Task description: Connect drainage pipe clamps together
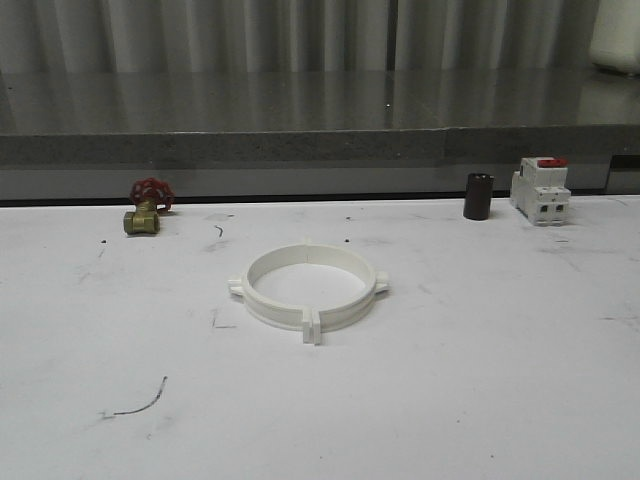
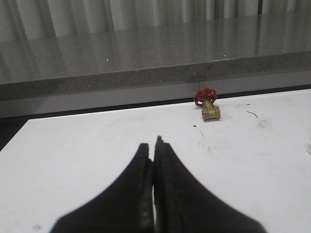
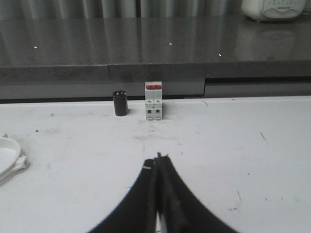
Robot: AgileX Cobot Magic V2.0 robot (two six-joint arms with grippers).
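**Operator:** Where are the clamps (image 1: pixel 309 290)?

**Technician:** In the front view, at the centre of the frame, flat on the white table (image 1: pixel 480 380). The two half-rings lie closed into one ring, tabs meeting at the near edge. Whether the tabs are latched or only touching cannot be told. In the right wrist view, one side tab shows at the left edge of the frame.

**Operator:** Gripper status?

**Technician:** Left gripper (image 2: pixel 154 145): fingers pressed together, holding nothing, over bare table. Right gripper (image 3: pixel 158 160): fingers pressed together, holding nothing. Both sit well apart from the ring.

**Operator:** Other items on the table?

**Technician:** Valve (image 1: pixel 147 208) at upper left of the front view. Black cylinder (image 1: pixel 478 196) and breaker (image 1: pixel 540 190) at upper right. None is near the ring.

**Operator:** Expected handling of the ring?

**Technician:** Judged light, stiff, smooth plastic. It probably slides on the table when pushed from one side. The thin wall may flex slightly under a hard pinch.

**Operator:** Recommended hold?

**Technician:** Pinch across the wall, one finger inside and one outside, mid-arc of each half. Alternatively, squeeze the paired tabs at the near joint to seat them. Brace the opposite half so the ring does not skate.
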